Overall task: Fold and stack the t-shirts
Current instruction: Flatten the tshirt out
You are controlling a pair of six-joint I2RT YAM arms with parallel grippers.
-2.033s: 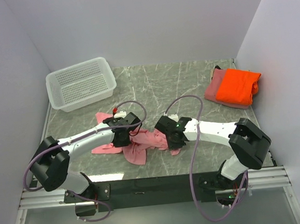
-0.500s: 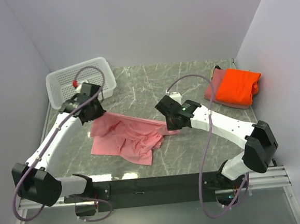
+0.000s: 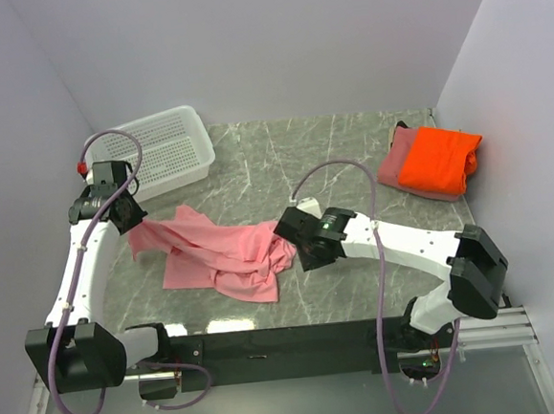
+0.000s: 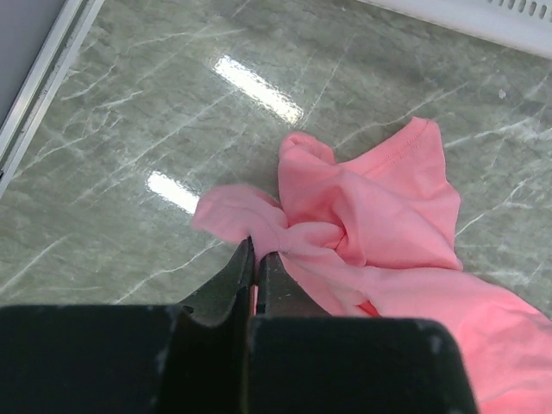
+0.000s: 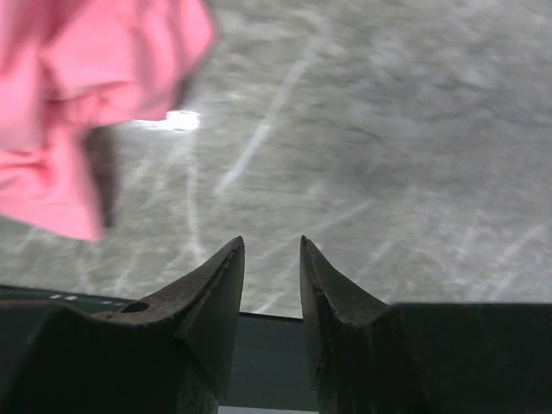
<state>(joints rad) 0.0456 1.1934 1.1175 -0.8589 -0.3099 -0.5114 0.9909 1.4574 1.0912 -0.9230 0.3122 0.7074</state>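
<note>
The light pink t-shirt [image 3: 225,254] lies rumpled and partly spread on the marble table [image 3: 350,153]. My left gripper [image 3: 131,221] is at the shirt's left end, shut on a bunched edge of the pink cloth [image 4: 259,226]; the left gripper [image 4: 257,247] shows pinched fingertips. At the shirt's right edge, my right gripper [image 3: 290,240] stands open with nothing between its fingers. In the right wrist view the right gripper [image 5: 272,247] hangs over bare marble, the pink shirt [image 5: 78,95] off to its left. The folded bright orange t-shirt [image 3: 437,160] rests on the folded dusty rose t-shirt [image 3: 396,166] at the back right.
A white perforated basket [image 3: 153,154] stands at the back left, just behind my left arm. Grey walls close in the table on the left, back and right. A metal rail [image 4: 43,82] runs along the table's left edge near the left gripper.
My left gripper has drawn the pink shirt's edge further left toward the wall. My right gripper has opened, let the shirt go, and shifted slightly toward the near left.
</note>
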